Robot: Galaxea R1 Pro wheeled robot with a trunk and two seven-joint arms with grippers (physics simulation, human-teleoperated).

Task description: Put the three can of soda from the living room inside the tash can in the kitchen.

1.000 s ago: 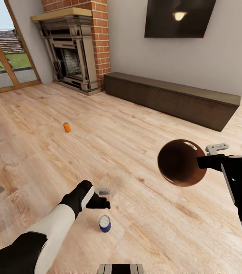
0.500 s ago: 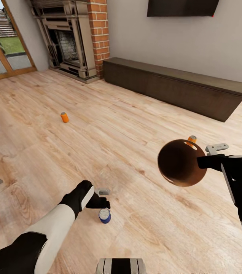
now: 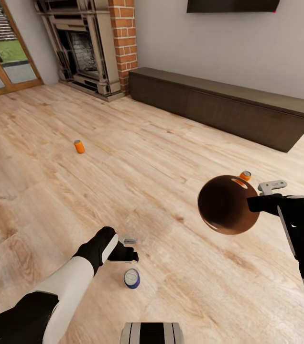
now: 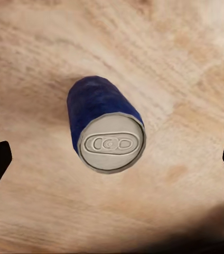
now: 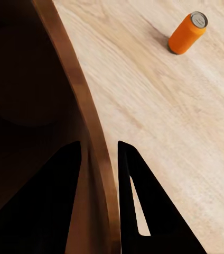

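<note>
Two orange soda cans stand on the living room's wood floor, one at the left, the other just behind the trash can's rim. The third is blue. The trash can hangs in the air with its glossy copper-brown inside facing me. My right gripper is shut on its rim. My left gripper hangs open over the upright blue can, apart from it.
The brick and stone fireplace and glass doors are at the far left. A long low dark-brown cabinet runs along the back wall under a dark screen. My base shows at the bottom edge.
The camera has moved forward, so the room has shifted in the picture. The second orange can has come out from behind the trash can. Both arms hold their poses.
</note>
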